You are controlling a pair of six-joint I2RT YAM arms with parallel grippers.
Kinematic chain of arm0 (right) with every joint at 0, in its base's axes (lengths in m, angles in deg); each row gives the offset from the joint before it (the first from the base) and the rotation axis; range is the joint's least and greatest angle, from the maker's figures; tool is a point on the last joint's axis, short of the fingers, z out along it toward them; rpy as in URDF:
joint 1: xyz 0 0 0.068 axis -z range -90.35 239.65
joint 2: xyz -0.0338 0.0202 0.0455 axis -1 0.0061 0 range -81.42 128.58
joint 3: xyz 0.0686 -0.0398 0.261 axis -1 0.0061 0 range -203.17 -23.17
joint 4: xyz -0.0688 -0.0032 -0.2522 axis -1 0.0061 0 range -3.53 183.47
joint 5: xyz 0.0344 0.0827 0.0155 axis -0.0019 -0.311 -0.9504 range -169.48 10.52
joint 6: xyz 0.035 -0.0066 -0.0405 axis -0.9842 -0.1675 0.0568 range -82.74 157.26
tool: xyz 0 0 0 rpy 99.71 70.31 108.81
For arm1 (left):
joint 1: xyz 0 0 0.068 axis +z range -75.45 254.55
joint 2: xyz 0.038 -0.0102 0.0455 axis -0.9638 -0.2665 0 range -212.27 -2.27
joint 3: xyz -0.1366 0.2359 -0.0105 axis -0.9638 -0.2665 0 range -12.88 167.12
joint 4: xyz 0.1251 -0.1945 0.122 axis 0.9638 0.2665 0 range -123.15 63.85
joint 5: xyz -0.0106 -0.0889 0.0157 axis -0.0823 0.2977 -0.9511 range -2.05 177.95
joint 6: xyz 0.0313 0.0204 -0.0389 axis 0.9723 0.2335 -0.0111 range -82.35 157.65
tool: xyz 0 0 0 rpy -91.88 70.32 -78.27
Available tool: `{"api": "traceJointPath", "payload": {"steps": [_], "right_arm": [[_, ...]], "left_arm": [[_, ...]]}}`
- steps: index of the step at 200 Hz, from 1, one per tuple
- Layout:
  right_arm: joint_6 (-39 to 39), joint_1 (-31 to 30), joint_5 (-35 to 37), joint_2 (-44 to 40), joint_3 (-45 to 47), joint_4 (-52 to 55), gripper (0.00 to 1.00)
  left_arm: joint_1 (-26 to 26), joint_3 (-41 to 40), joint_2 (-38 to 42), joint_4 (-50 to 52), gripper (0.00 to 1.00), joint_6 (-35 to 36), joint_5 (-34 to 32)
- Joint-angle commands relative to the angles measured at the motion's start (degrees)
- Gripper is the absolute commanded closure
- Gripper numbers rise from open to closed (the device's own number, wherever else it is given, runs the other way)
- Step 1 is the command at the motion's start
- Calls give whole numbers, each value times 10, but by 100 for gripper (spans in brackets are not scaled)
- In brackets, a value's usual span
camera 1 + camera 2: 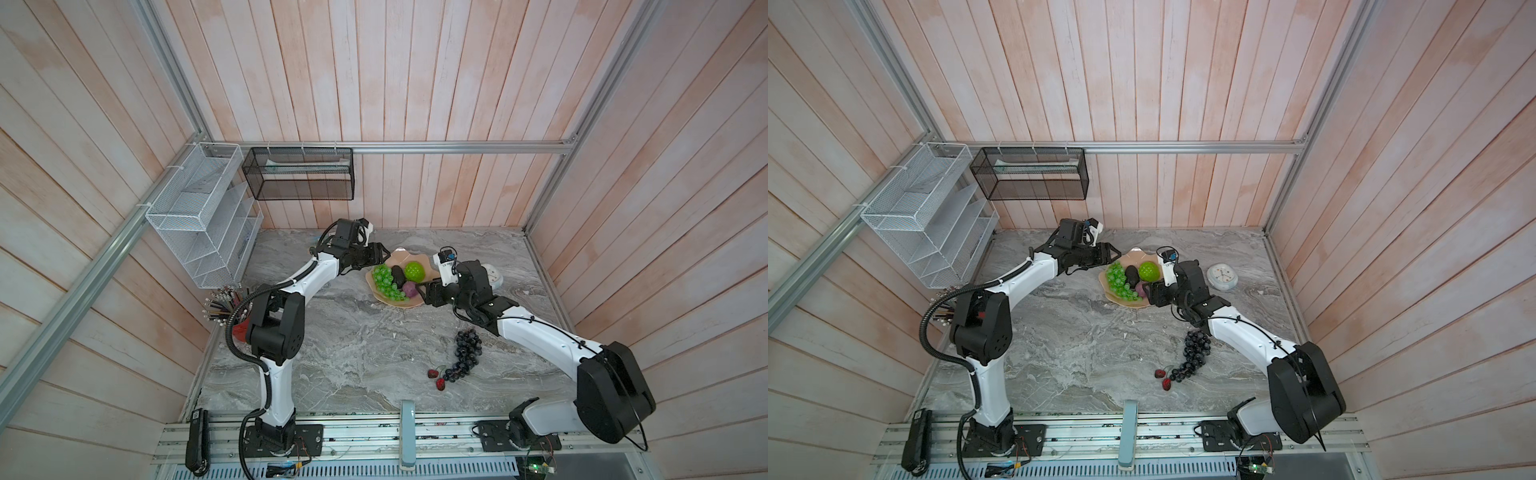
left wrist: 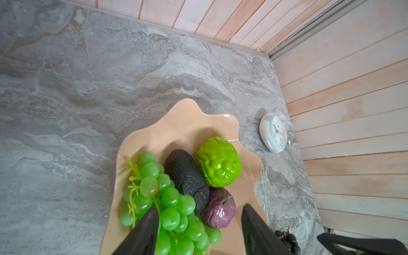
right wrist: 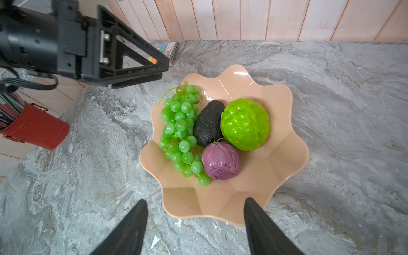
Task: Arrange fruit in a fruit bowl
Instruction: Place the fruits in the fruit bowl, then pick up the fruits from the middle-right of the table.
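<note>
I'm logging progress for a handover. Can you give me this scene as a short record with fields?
Container: fruit bowl, peach, scalloped rim
In bowl: green grape bunch, avocado, lime-green ball, purple ball
On table: dark grape bunch, cherries beside it
Also on table: clock
Left gripper: fingers open, empty, over the green grapes' side
Right gripper: fingers open, empty, at bowl's edge

Left arm [image 1: 309, 277] and right arm [image 1: 540, 334] wear white shells, black joints and cables, triangular black jaws.
</note>
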Motion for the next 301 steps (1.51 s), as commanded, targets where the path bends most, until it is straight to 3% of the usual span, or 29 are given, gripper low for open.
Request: {"api": "traceJointPath", "payload": {"steps": [1, 76, 137, 183, 217, 301], "right_arm": [[-10, 4, 2, -23, 8, 27, 31], [-20, 6, 52, -49, 22, 125, 32], [-117, 15, 159, -168, 100, 238, 33], [-132, 96, 133, -198, 128, 275, 32], [-133, 194, 25, -174, 150, 244, 32], [-61, 214, -11, -34, 90, 264, 29]], "left_arm": [[2, -43, 54, 2, 38, 0, -27], [-25, -250, 217, -51, 40, -62, -80], [-27, -300, 286, -58, 41, -78, -100], [-27, -339, 293, -92, 40, -99, -90], [-25, -345, 292, -98, 40, -94, -83], [-7, -392, 315, -133, 40, -107, -62]]}}
